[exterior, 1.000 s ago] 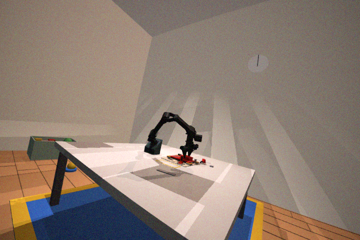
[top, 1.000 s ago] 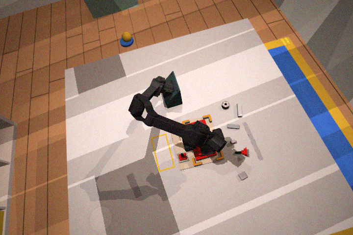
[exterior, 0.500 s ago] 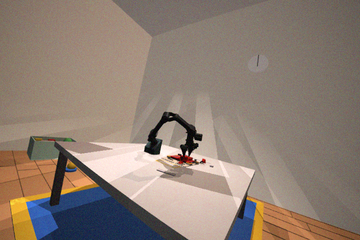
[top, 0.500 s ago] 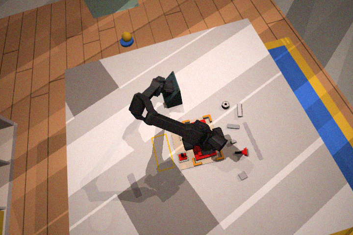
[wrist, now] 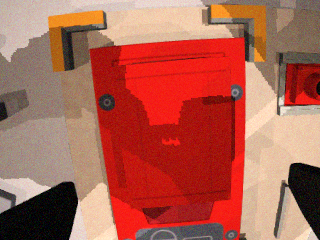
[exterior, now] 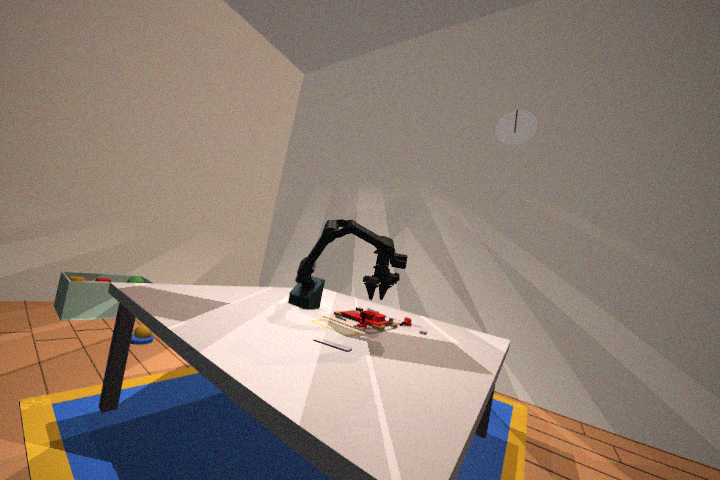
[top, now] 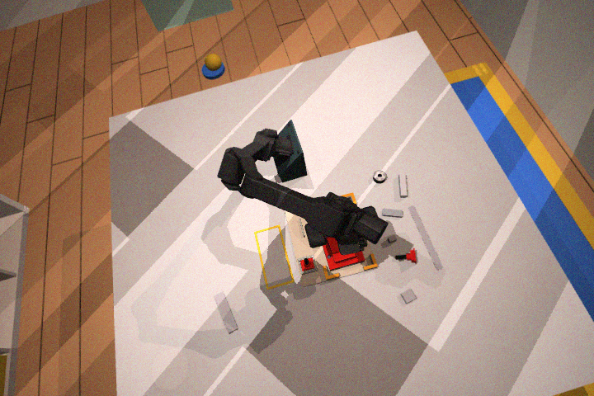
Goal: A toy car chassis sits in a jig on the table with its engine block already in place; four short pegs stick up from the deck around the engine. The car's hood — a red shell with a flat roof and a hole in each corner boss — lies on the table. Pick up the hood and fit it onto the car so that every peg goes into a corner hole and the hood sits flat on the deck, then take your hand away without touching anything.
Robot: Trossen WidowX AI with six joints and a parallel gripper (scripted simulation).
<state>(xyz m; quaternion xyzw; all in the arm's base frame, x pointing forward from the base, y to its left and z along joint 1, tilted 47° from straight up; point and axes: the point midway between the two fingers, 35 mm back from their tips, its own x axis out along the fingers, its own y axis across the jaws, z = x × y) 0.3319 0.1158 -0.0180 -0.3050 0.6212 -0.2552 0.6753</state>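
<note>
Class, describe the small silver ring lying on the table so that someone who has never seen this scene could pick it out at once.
Start at the arm's dark green base in the top view and look across the white table toward the blue and yellow rug. The ring lies there, beside an upright grey bar. It is the only round, shiny piece with a dark hole; its neighbours are flat grey blocks and strips.

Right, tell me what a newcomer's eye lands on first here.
The red hood stands out first, sitting on the car chassis inside the orange-cornered jig at mid-table. Above it hangs the black gripper, open and holding nothing. Then the blue rug edged in yellow under the table.
</note>
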